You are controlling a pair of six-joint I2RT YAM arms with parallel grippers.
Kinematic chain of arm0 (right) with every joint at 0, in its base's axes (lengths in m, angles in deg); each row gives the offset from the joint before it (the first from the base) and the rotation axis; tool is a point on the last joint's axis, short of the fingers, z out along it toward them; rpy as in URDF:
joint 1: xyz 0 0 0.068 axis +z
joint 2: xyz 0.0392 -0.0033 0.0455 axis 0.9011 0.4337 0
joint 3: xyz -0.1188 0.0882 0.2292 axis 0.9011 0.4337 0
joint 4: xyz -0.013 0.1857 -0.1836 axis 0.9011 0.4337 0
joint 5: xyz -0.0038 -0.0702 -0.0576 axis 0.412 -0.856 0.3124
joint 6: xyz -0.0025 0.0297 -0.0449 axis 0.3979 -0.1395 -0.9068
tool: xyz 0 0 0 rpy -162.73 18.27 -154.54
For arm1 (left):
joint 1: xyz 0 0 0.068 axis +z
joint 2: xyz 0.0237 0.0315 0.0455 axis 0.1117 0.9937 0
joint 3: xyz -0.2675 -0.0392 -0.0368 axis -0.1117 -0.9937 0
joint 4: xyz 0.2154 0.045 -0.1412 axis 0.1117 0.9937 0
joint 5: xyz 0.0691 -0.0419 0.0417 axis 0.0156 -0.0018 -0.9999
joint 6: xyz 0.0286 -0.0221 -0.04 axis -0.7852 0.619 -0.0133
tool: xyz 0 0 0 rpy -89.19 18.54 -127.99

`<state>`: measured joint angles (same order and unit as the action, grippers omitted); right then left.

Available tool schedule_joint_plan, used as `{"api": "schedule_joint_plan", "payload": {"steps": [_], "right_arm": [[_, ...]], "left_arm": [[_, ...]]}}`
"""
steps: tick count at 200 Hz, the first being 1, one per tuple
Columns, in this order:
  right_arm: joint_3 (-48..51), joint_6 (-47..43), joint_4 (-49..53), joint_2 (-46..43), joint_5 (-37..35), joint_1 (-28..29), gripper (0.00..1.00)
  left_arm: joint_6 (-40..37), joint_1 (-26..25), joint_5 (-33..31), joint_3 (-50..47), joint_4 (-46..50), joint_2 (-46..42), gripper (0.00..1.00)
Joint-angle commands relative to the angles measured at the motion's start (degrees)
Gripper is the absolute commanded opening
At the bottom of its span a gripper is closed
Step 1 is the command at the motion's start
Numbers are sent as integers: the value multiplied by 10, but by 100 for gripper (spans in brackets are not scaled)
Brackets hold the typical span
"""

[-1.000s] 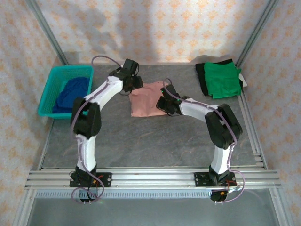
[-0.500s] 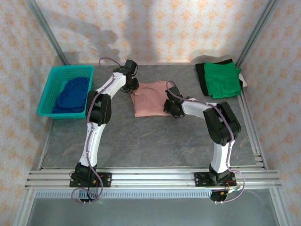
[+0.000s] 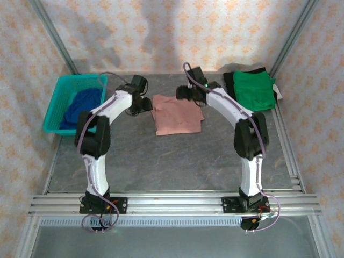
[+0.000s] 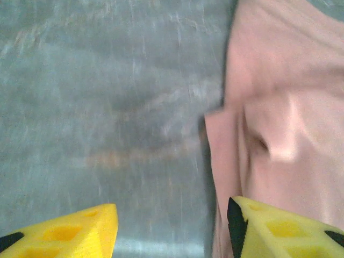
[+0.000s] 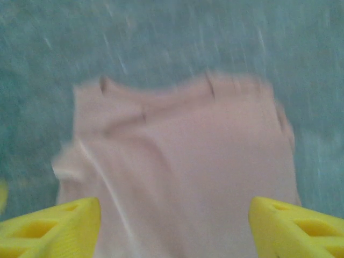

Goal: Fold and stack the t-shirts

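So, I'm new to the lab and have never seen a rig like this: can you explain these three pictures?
Two white robot arms, the left arm and the right arm, are bolted at the near edge of a grey table. The wide picture comes from a fixed camera above and behind them; the two close-ups come from wrist cameras, yellow jaws at the bottom. A folded pink t-shirt lies mid-table, a green t-shirt on a dark garment far right, a blue t-shirt in a teal basket left. Both pairs of jaws stand open and hold nothing.
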<state>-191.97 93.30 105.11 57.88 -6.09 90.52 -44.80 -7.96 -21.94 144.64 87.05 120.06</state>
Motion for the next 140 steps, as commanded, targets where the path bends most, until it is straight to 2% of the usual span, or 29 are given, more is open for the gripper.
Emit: {"api": "schedule_joint_plan", "payload": {"steps": [1, 33, 53, 70, 90, 120, 140], "right_arm": [[-146, -81, 118, 143, 46, -22, 71], [-368, -85, 238, 291, 74, -31, 68], [-382, -71, 251, 310, 100, -31, 65], [-296, -58, 209, 272, 93, -30, 64], [-196, -48, 176, 216, 76, -33, 65], [0, -14, 128, 110, 26, -34, 64], [157, 41, 72, 27, 35, -34, 63]], "left_arm": [[45, -51, 8, -96, -68, -70, 57], [129, -137, 7, -206, -152, -110, 55], [168, -173, -7, -231, -181, -94, 53], [184, -174, -3, -244, -205, -76, 52], [165, -166, -46, -218, -159, -52, 51], [132, -122, -69, -189, -121, -37, 49], [102, -78, -70, -164, -97, -42, 49]]}}
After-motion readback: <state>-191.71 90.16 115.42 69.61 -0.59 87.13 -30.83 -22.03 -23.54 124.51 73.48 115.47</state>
